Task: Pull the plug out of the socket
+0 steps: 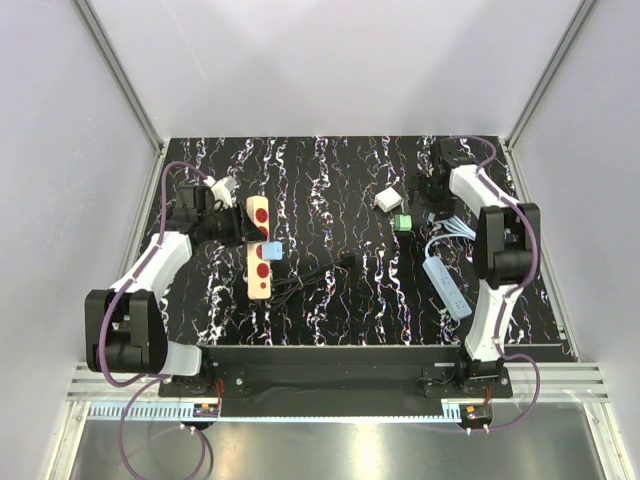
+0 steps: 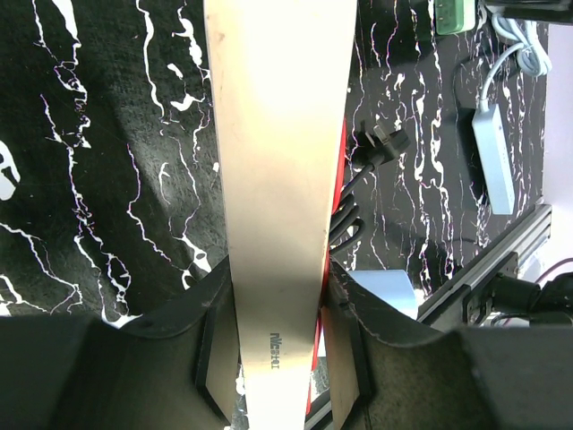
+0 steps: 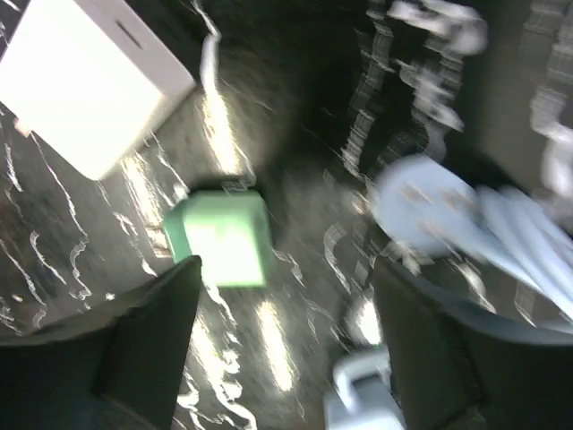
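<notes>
The left gripper (image 2: 277, 358) was clamped tight on the socket (image 1: 260, 245), its dark fingers (image 2: 192, 331) pressing two opposite faces of the narrow beige strip. The strip was smooth plastic with red round spots on top and was held up at 9 o'clock above the table (image 1: 330, 180), a glossy black slab with white veining. A pale blue cube (image 1: 271, 250) sat against the spotted face at mid-length. A black cord (image 1: 310, 275) was bunched at the strip's 3 o'clock. The plug (image 1: 388, 198), a smooth white boxy cube, lay on the table at 1 o'clock, well apart from the socket. A green cube (image 1: 403, 221) lay near the plug's 5 o'clock. The right gripper (image 3: 286, 269) hung to the right of both cubes, jaws spread wide and gripping nothing; that wrist view was blurred. A light blue power strip (image 1: 447, 285), a long rounded bar, lay at 4 o'clock.
</notes>
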`<action>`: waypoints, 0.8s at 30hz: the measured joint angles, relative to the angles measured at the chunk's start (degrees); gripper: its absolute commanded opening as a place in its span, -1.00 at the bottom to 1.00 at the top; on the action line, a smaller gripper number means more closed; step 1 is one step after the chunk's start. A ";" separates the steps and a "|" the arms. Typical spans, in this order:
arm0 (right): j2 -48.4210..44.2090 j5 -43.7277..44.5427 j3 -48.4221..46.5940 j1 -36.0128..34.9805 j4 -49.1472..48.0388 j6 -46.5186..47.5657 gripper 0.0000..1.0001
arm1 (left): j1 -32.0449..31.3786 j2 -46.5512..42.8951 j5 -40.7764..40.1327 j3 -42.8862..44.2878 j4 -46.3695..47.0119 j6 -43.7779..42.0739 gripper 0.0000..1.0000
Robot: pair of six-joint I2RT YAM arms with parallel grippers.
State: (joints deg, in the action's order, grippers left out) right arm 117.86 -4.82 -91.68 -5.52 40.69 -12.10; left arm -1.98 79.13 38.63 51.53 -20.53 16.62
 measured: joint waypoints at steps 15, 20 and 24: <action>-18.16 -8.22 12.00 -1.99 -4.94 -7.41 0.99 | 0.00 0.00 -0.26 -0.02 0.04 -0.35 -1.00; -18.45 -14.08 19.93 -6.45 -9.49 -12.24 0.99 | 0.00 0.00 -0.33 -0.02 0.02 -0.35 -1.00; -21.24 -15.87 23.30 -15.43 -13.44 -15.32 1.00 | 0.00 0.00 -0.61 -0.02 0.04 -0.35 -1.00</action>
State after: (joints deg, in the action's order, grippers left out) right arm 96.62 -20.69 -68.38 -20.95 27.24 -27.42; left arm -1.98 79.13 38.02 51.51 -20.49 16.27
